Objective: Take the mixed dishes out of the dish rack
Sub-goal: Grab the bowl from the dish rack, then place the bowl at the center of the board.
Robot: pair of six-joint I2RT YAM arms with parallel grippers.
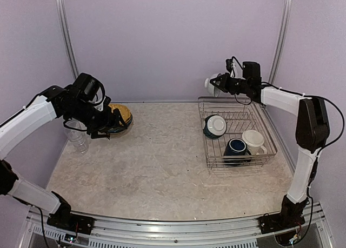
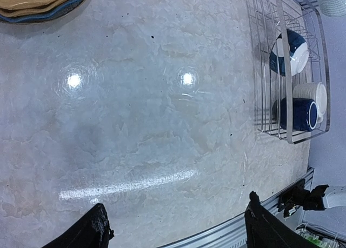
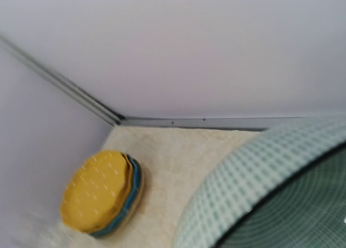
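Grips a pale checked bowl in the right tool, closed around it and raised in the air near the far left corner of the wire rack. Inside the rack: a teal bowl, a navy mug and a cream mug. Holds the left tool spread wide and empty above the worktop, beside the stacked plates and clear glasses at the left.

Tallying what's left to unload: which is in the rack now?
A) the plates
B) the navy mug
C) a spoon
B: the navy mug sits in the rack; the plates lie stacked on the table at far left.
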